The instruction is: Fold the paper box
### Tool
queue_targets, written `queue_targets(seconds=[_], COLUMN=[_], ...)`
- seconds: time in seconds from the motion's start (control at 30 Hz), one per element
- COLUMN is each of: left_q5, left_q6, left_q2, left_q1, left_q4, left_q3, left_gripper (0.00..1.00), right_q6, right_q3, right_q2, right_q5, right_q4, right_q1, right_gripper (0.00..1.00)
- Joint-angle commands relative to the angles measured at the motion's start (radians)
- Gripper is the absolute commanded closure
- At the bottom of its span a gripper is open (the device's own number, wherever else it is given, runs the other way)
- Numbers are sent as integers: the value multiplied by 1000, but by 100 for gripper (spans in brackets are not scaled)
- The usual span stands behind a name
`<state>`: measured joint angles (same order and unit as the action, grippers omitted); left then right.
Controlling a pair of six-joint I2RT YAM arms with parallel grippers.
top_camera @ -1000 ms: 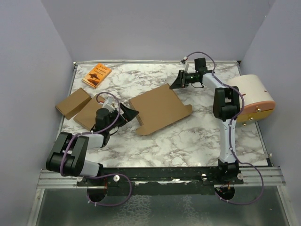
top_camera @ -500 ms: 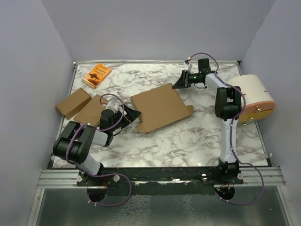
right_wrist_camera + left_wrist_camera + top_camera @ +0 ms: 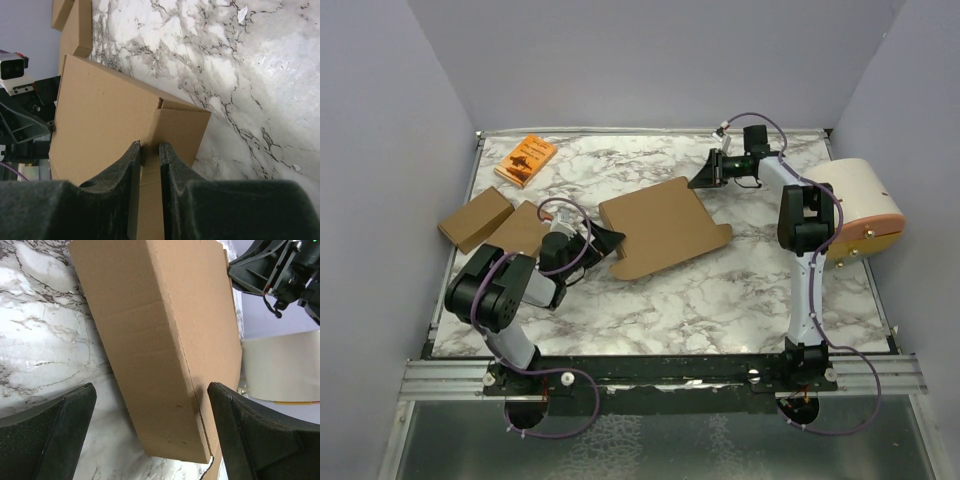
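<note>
The paper box [image 3: 665, 228] is a flat brown cardboard piece lying in the middle of the marble table [image 3: 720, 290]. My left gripper [image 3: 605, 240] is open and level with the box's near left edge. In the left wrist view the box [image 3: 160, 315] stretches away between the wide-apart jaws of the left gripper [image 3: 151, 405]. My right gripper [image 3: 700, 178] is shut on the box's far right corner. In the right wrist view the right gripper [image 3: 150, 146] pinches a thin cardboard flap of the box [image 3: 100, 115].
A small orange book [image 3: 526, 160] lies at the far left. Two other brown cardboard pieces [image 3: 475, 218] [image 3: 518, 232] lie at the left edge, behind my left arm. A large white and tan rounded object [image 3: 855, 205] stands at the right edge. Grey walls surround the table.
My left arm has reached further toward the box, its gripper closer to the box's left edge. The right gripper and the box have shifted slightly to the right.
</note>
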<state>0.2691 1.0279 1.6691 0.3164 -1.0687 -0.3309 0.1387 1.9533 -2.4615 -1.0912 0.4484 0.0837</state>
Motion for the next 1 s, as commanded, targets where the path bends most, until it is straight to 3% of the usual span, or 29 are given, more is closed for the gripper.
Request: queue_targets(seconds=[0.0, 0.83, 0.97], left_q5=[-38, -93, -92], left_q6=[46, 251, 271], left_q2=[43, 263, 283], left_q1=[8, 74, 81], left_q4=[-140, -511, -553], left_q3=[3, -7, -14], left_gripper=[1, 1, 9], right_q6=[-39, -39, -39], right_q3=[-26, -33, -33], right_q2=[-92, -115, -116], right_q5=[109, 111, 106], right_q4=[38, 33, 34], right_q1=[-31, -36, -36], right_gripper=[82, 82, 81])
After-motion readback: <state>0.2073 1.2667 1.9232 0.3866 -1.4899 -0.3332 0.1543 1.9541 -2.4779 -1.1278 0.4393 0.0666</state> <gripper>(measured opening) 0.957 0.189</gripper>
